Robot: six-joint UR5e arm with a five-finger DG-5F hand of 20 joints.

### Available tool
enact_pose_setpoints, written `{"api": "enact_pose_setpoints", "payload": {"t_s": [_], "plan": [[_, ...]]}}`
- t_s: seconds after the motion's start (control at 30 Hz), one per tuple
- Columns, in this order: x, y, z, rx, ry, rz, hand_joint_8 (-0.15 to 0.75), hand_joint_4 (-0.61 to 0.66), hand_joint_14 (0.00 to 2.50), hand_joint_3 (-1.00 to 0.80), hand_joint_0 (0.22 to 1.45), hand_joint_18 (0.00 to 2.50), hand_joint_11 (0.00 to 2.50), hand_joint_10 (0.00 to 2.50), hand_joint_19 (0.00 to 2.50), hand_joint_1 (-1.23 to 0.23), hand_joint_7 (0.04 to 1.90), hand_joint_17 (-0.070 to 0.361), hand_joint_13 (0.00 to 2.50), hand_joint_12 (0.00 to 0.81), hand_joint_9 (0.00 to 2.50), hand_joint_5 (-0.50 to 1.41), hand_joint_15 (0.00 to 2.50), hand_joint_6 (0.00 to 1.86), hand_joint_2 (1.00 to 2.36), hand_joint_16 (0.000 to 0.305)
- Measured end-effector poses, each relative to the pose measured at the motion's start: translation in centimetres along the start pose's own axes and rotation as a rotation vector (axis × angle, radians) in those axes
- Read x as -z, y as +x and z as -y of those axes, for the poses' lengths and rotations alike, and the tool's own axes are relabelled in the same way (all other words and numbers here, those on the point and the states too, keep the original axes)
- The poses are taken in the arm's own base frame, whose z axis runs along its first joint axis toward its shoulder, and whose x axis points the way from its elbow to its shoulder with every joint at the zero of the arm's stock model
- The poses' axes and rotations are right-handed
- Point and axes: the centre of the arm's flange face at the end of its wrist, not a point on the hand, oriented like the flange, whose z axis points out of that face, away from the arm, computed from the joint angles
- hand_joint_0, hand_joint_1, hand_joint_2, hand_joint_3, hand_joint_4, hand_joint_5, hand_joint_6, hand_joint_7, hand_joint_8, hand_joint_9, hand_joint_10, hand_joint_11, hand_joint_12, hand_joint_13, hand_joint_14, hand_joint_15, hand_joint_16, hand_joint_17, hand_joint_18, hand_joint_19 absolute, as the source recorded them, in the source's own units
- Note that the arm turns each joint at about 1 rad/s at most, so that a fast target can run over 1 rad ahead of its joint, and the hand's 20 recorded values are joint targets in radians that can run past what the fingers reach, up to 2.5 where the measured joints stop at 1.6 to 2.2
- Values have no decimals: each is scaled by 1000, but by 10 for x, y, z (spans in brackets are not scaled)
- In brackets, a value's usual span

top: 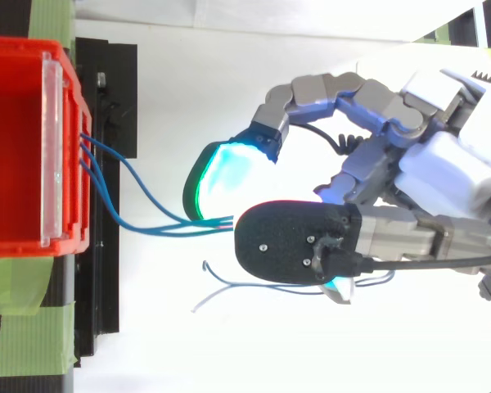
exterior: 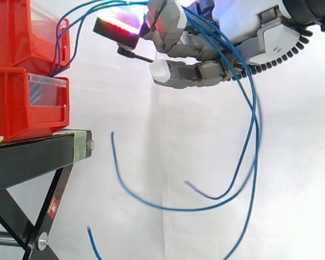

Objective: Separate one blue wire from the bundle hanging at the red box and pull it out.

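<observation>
Hand [top: 430, 176] clenched on several blue wires [top: 196, 227], pinched btwn pads [top: 221, 176], near upper red bin's [top: 72, 106] front edge. Wires run from that edge to grip; slack loops hang past hand, ends dangling beside stand [exterior: 32, 154], lower bin [exterior: 16, 103] underneath.

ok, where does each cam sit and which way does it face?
Side view: beside the work at about bin height, looking level across at the red bins on the black stand; the hand reaches in from the right edge, holding the blue wires.
Top view: above the work, looking down on a red bin at left; the hand reaches in from the right edge.
Shared: red bin, blue wires and hand.
</observation>
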Motion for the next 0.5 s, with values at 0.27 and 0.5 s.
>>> {"api": "enact_pose_setpoints", "payload": {"t_s": [0.27,0.5], "plan": [[0,0,0,3,2,0,423,29,11,-72,551,1172,1373,16,447,-701,1129,140,1507,547,1634,-94,1314,913,1117,62],[1,-3,7,15,9,0,406,101,14,-117,589,1098,1470,17,473,-763,1124,123,1463,504,1579,-108,1339,920,1013,55]]}}
